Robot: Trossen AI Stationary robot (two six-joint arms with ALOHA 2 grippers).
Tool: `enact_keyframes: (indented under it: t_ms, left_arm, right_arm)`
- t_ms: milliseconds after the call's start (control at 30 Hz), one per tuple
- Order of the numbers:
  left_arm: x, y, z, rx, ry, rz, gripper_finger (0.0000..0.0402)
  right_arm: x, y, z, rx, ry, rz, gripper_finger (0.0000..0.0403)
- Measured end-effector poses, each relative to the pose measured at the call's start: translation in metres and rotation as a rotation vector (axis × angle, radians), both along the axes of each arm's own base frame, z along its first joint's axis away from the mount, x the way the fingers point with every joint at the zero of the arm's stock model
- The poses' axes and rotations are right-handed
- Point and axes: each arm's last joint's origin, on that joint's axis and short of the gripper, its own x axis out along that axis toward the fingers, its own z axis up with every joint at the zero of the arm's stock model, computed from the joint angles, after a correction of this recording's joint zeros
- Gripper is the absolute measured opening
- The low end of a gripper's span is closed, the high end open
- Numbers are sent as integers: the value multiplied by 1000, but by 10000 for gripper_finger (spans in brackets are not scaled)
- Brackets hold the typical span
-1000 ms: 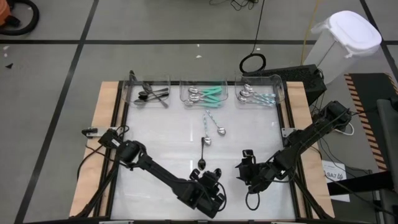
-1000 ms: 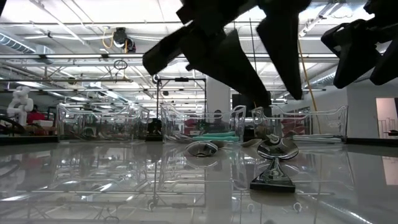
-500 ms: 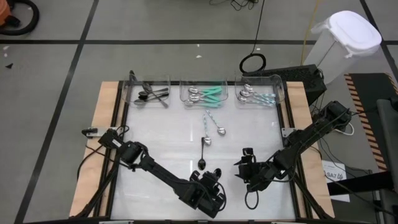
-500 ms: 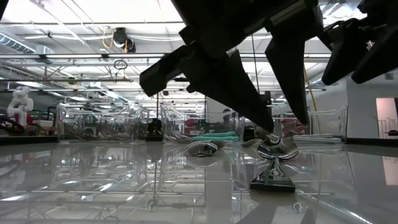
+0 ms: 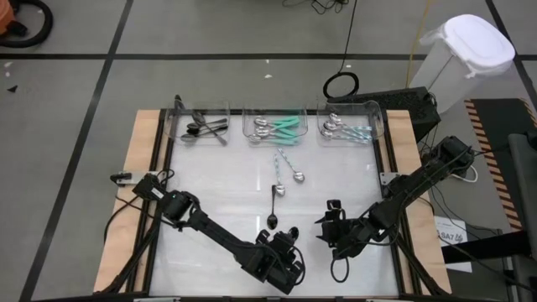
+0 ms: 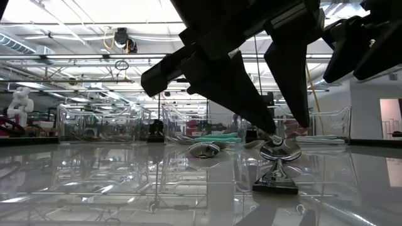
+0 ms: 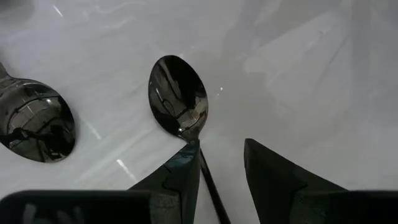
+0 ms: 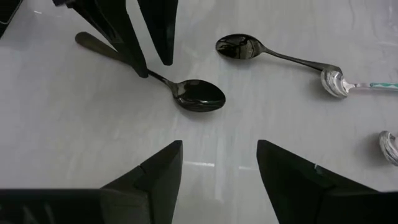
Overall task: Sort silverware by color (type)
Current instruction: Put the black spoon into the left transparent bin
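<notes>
Two fingers of the left gripper (image 7: 221,171) have come down since a second ago and now stand apart astride the handle of a black spoon (image 7: 179,99), which lies flat on the worktop (image 5: 218,189) near its front edge. We see the right gripper (image 8: 219,167) just beside it, unmoved, fingers spread wide and holding nothing.

black spoon handle (image 7: 210,186): runs between the left hand's fingers (image 7: 177,180), end cut off by the edge
second black spoon (image 7: 36,123): bowl only, handle cut off
bin contents (image 5: 202,127): too small to count
</notes>
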Motion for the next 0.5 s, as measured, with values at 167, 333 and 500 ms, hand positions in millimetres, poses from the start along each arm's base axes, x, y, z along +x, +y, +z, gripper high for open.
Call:
enact_keyframes:
  t_ms: [167,333,500]
  left_arm:
    - [3,1,-17,22,36,-12,125]
    - [6,6,-25,-6,68,-1,124]
    - [6,7,-26,-7,74,-5,124]
  right_arm:
    - [0,0,0,1,0,0,201]
    - [0,0,0,17,10,6,201]
    - [0,1,0,20,15,11,201]
